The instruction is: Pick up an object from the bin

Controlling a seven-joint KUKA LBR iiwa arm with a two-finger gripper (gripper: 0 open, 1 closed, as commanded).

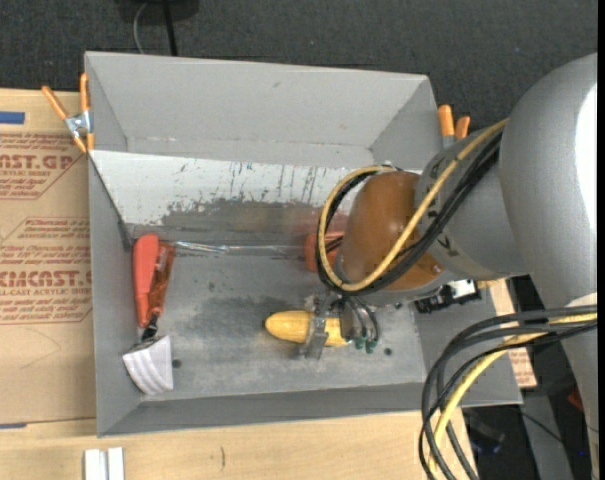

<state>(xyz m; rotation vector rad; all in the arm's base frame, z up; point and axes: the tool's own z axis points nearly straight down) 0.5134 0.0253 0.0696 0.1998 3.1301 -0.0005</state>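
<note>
A yellow, corn-cob-shaped thing (pixel 290 325) lies on the bin floor near the front wall, right of the middle. My gripper (pixel 327 334) is low over its right end and crosses it right of its middle. A red thing (pixel 313 249) shows a small part behind the arm's orange cover, near the back of the floor.
An orange elongated tool (pixel 146 279) lies along the left wall. A white striped piece (pixel 150 366) sits in the front left corner. The arm with its orange cover and cables overhangs the bin's right side. The floor between the orange tool and the yellow thing is bare.
</note>
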